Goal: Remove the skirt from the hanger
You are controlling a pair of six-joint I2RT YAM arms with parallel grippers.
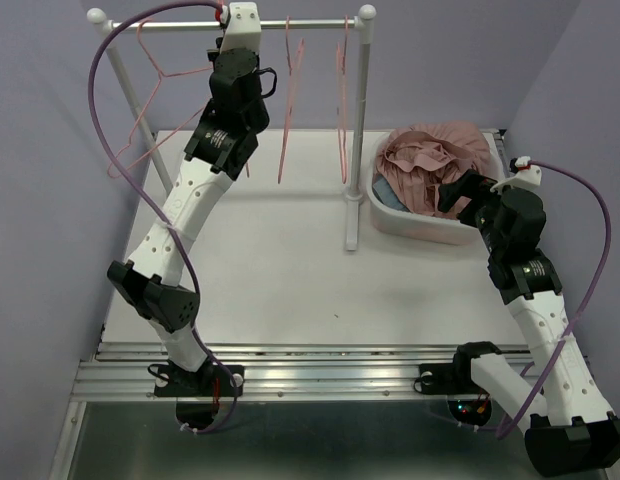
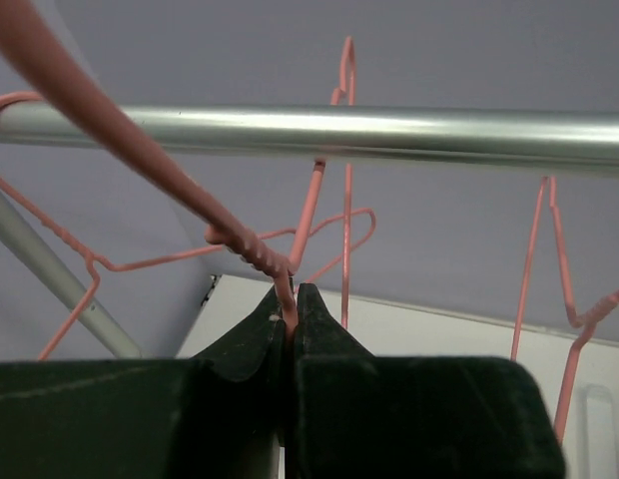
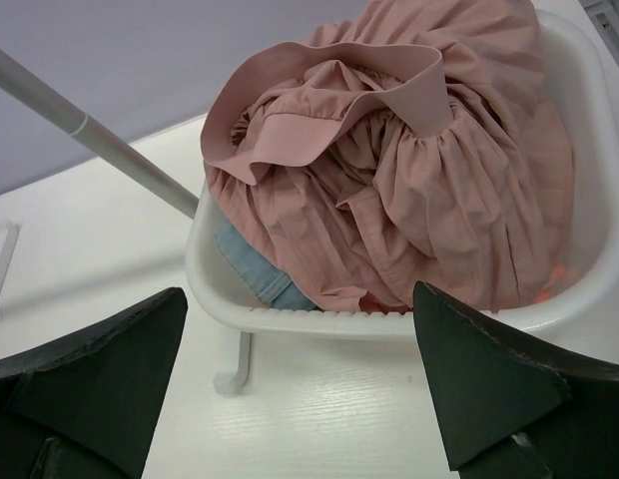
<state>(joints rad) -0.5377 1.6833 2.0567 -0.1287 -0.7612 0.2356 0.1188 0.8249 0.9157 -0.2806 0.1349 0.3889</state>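
One hanger (image 2: pixel 252 251) in left claw (image 2: pixel 293 301), skirt (image 3: pixel 409 170) heaped

Soft, even light, faint shadows on the white counter (image 1: pixel 290 270); glare streaks the rail (image 2: pixel 389 130); hanger wire (image 2: pixel 100 115) at upper left and near fingers (image 2: pixel 240 349) are blurred

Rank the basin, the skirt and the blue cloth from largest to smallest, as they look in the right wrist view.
1. basin: widest outline, though mostly covered.
2. skirt: nearly fills the basin, a close second.
3. blue cloth: only a small patch shows under the skirt.
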